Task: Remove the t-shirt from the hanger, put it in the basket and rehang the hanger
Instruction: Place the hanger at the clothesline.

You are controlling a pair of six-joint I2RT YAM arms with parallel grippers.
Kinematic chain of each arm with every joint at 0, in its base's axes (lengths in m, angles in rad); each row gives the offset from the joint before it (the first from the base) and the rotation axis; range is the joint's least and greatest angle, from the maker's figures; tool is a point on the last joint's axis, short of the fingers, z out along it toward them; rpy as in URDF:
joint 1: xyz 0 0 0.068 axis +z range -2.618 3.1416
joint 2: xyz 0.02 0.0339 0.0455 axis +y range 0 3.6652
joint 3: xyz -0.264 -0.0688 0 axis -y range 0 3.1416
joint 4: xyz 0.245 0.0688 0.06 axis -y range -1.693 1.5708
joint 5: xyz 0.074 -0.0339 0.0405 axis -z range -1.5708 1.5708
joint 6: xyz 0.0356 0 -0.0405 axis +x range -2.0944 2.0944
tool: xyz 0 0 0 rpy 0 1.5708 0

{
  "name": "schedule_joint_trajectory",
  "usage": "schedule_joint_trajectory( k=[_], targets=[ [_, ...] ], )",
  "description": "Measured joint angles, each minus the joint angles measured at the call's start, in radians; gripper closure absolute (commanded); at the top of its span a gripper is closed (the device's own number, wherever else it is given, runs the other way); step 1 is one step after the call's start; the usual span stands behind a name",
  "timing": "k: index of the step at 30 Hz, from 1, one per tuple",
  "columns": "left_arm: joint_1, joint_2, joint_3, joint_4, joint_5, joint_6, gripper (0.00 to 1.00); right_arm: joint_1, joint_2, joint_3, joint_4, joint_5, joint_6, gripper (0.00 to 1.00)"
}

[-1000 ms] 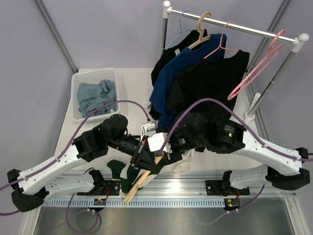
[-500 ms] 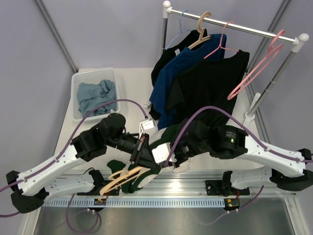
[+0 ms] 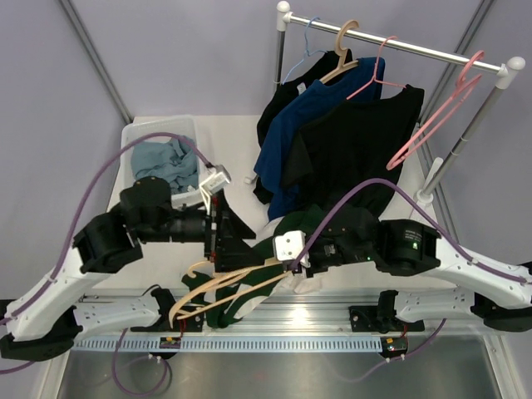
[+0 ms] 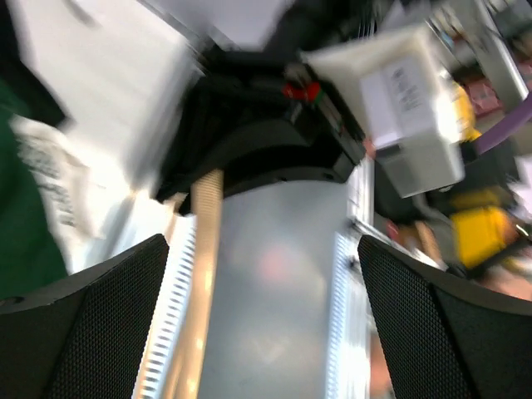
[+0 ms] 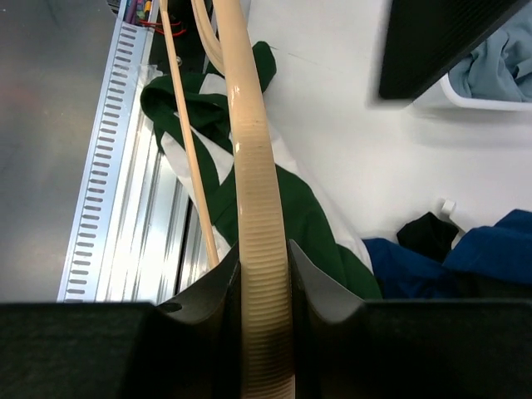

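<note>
Green-and-white t-shirt [image 3: 226, 311], crumpled at lower centre of the top view, under the hanger; beige ribbed hanger [image 3: 223, 283], long axis running lower-left from the right gripper [image 5: 264, 274], jaws clamped on its arm; left gripper [image 3: 236, 241], just above-left, jaws wide, empty.

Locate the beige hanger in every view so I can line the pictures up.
Top external: the beige hanger lies low, left of centre, slanting towards the near edge.
Left wrist: hanger is a blurred bar left of centre, running downwards.
Right wrist: hanger runs up the middle, clamped between the right arm's fingers.
Shared landmark: the green t-shirt beside it.
</note>
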Motion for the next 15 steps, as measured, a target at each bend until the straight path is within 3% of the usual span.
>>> schedule_joint_trajectory(
  k=[9,12,15],
  targets=[
    [0.000,-0.047,0.163,-0.210,-0.623,0.049,0.01,0.000,-0.106,-0.056,-0.001,0.103,0.087,1.00],
    [0.000,-0.073,0.183,-0.246,-0.733,0.053,0.01,-0.002,-0.131,-0.060,-0.002,0.179,0.131,1.00],
    [0.000,-0.100,0.203,-0.254,-0.756,0.093,0.01,-0.003,-0.152,-0.060,-0.005,0.237,0.177,1.00]
  ],
)
